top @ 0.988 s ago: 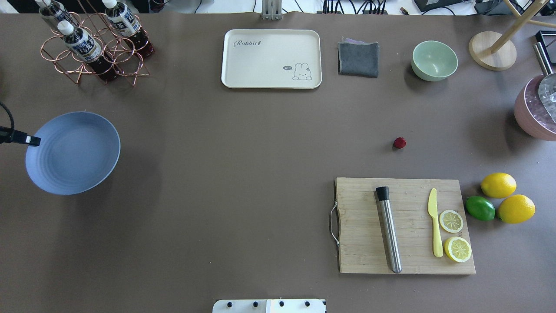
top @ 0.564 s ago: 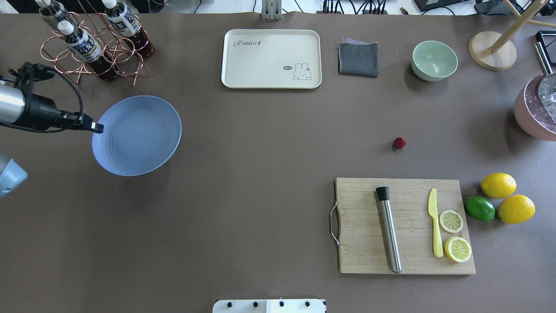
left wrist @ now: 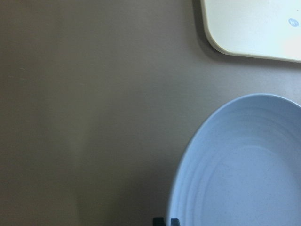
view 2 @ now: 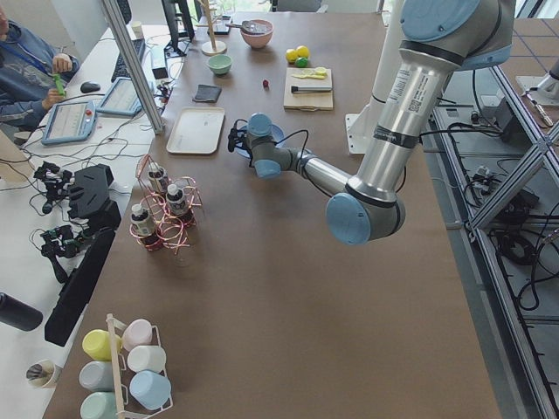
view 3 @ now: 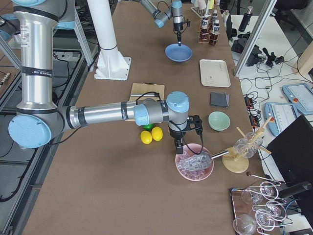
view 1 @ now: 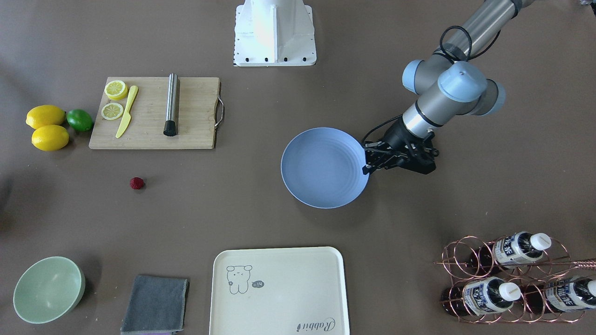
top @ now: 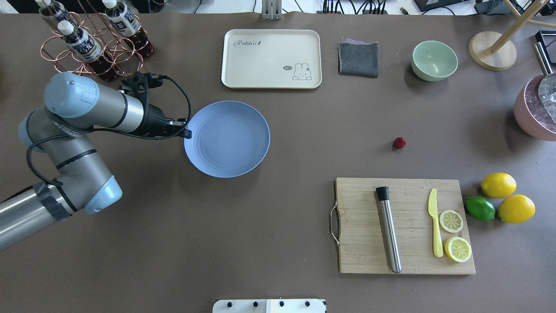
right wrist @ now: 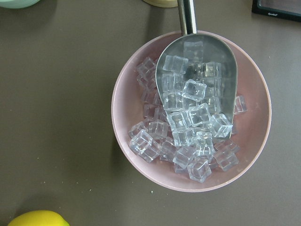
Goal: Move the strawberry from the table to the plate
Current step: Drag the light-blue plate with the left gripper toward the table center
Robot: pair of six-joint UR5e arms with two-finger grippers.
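Your left gripper (top: 186, 133) pinches only the plate (top: 230, 141) rim (thin hold); it could slip short of the strawberry (top: 399, 142), far right. Your right gripper (view 3: 179, 146): jaws, cannot tell.

The overhead view looks forward and down on the middle part of the table (top: 278, 226) from high up. The front-facing view looks steeply down from the opposite side, so the cream tray (view 1: 279, 288) lies at its bottom edge but near the top in the overhead one. Both share the plate (top: 226, 139), the strawberry (top: 399, 142) and the cutting board (top: 360, 226). The two side views look along the table from its ends, high and distant. The left wrist camera sits close above the plate's rim and a tray corner. The right wrist camera looks straight down, close, on a pink bowl (right wrist: 123, 108) of ice (right wrist: 141, 141), which the right side view also shows.
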